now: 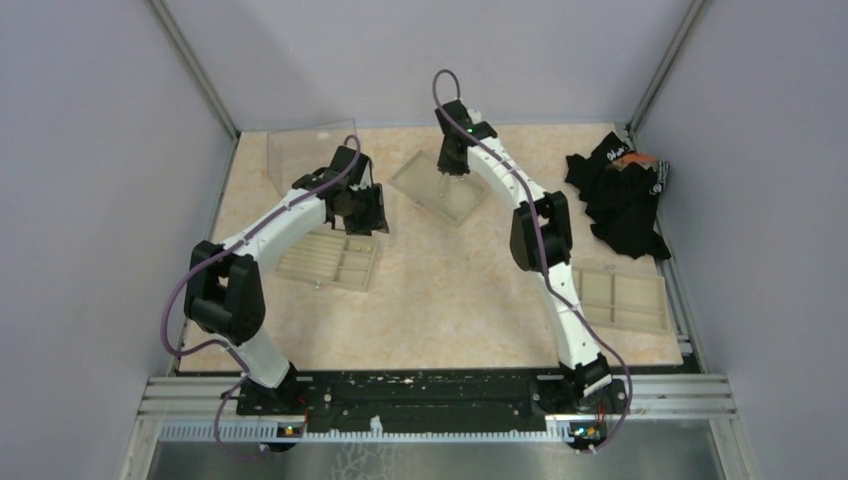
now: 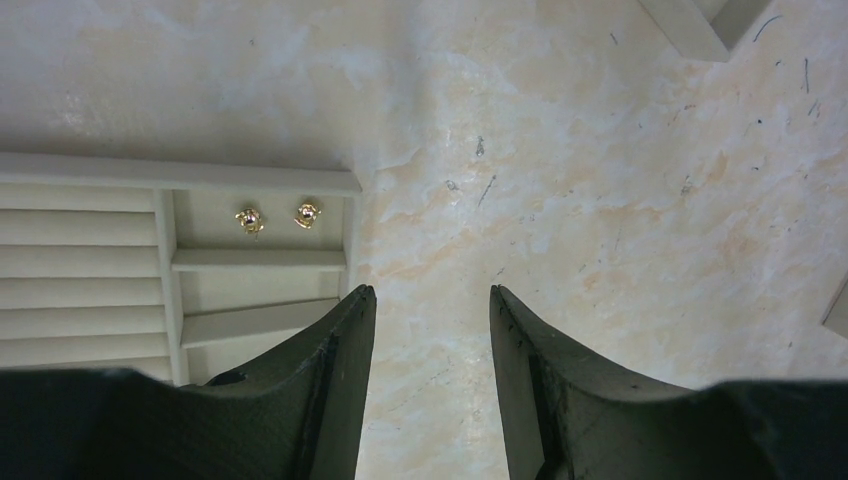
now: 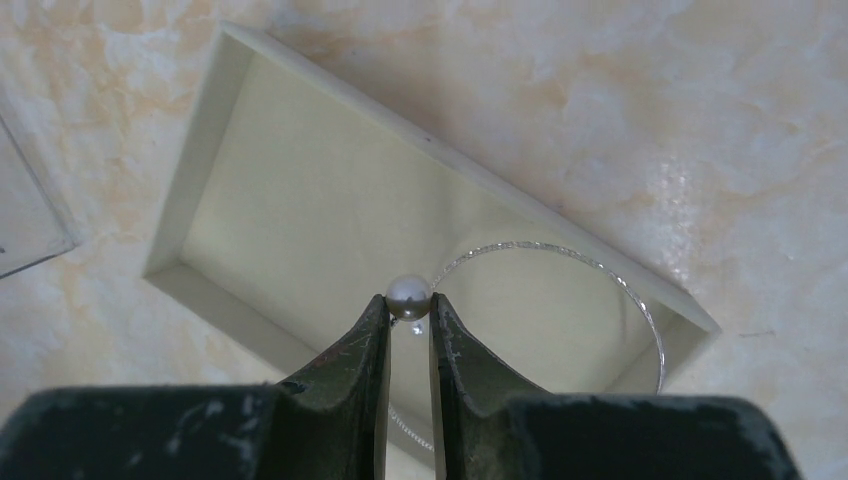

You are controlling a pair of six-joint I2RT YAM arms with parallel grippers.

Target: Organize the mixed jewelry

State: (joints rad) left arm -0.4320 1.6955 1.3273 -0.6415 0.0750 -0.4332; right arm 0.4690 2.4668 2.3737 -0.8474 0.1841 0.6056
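Right claw (image 3: 408, 312) clenched on pearl (image 3: 408, 295) — visible only at wrist; left claw (image 2: 430, 300) released near gold studs (image 2: 249, 219).

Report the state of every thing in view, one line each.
left tool: open, holding nothing
right tool: shut on pearl
pearl: pinched in the right tool
silver loop: held with the pearl, over the shallow tray
two gold studs: resting in one compartment of the divided tray

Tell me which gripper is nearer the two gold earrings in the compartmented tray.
Left. The left gripper hangs open just beside the gold earrings; the right gripper is off over the shallow tray, pinching a pearl piece.
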